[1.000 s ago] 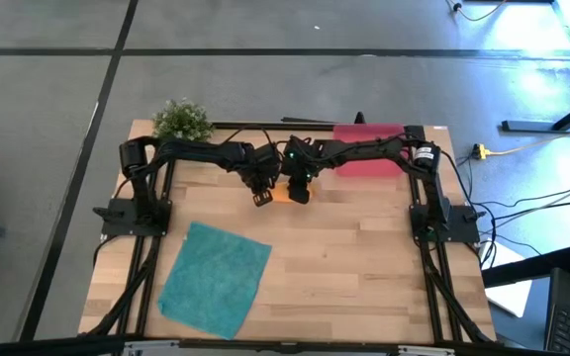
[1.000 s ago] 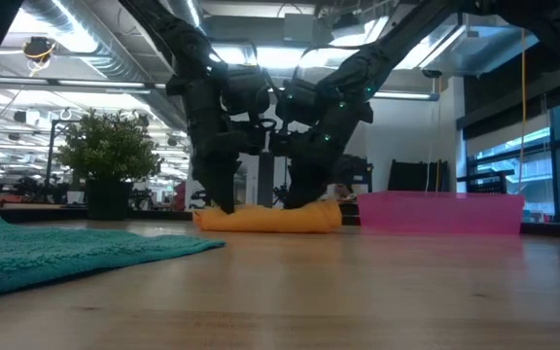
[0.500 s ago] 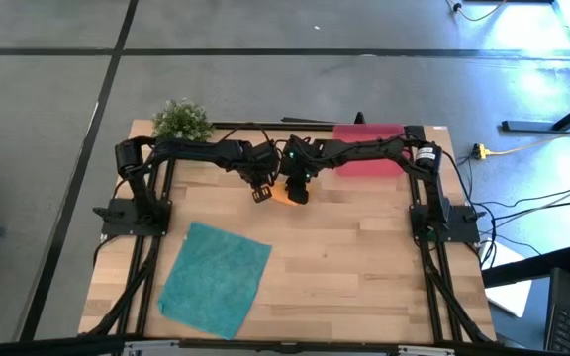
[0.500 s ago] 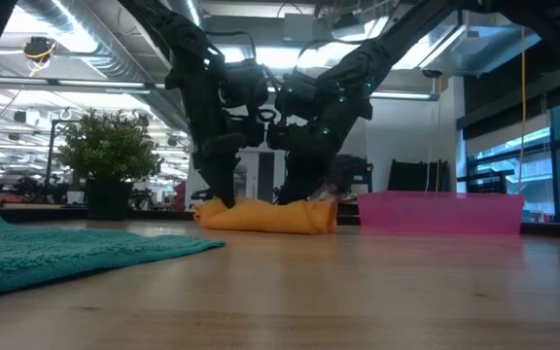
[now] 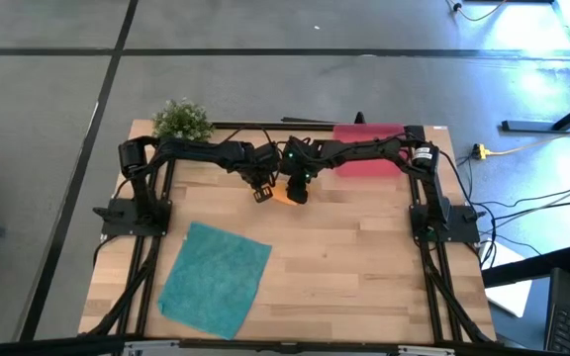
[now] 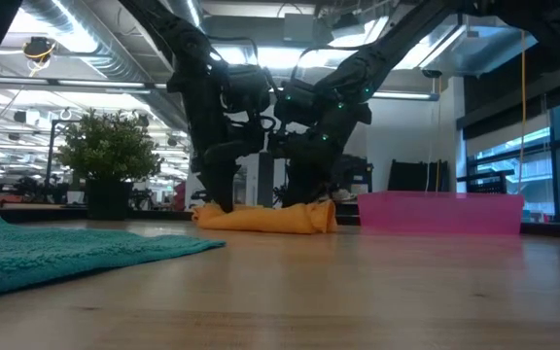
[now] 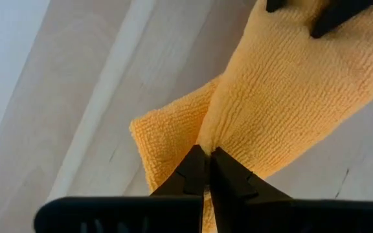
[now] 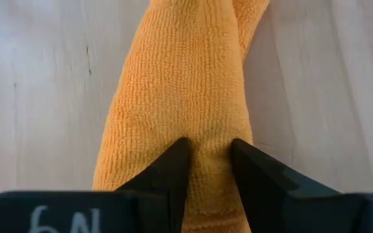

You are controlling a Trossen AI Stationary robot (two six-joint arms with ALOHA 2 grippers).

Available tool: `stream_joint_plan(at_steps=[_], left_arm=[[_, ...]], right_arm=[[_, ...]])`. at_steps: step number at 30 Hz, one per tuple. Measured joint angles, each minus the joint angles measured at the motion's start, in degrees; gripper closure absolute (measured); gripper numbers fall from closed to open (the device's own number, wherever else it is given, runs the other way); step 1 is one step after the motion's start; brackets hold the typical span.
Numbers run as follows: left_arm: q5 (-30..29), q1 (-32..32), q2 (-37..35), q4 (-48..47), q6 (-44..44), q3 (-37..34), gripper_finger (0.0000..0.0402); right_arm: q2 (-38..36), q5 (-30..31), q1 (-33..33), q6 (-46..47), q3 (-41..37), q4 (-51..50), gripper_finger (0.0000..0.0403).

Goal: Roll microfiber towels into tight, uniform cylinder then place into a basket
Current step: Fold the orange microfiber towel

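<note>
Wooden table (image 5: 344, 247): both grippers clamp the rolled orange towel (image 6: 261, 217), left gripper (image 7: 207, 169) pinching one end, right gripper (image 8: 206, 169) squeezing the other. Lift evenly toward the basket (image 5: 369, 163) so the roll stays tight.

Both end effectors meet the rolled orange towel (image 6: 263, 217) beside the basket (image 6: 440, 213).

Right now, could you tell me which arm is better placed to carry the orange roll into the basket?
Probably the right: its claw grips the orange towel on the side nearer the basket.
</note>
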Motion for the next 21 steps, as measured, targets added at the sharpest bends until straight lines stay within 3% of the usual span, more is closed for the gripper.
stream_joint_plan(at_steps=[9,21], left_arm=[[0.4,1.2,-0.3,-1.3,-5.7,0.0,0.0343],[0.5,-0.2,-7.5,-7.9,-4.5,0.3,0.0344]], right_arm=[[0.0,0.0,0.0,0.8,0.1,-0.6,0.0260],[0.1,-0.3,0.0,0.9,-0.2,-2.5,0.0257]])
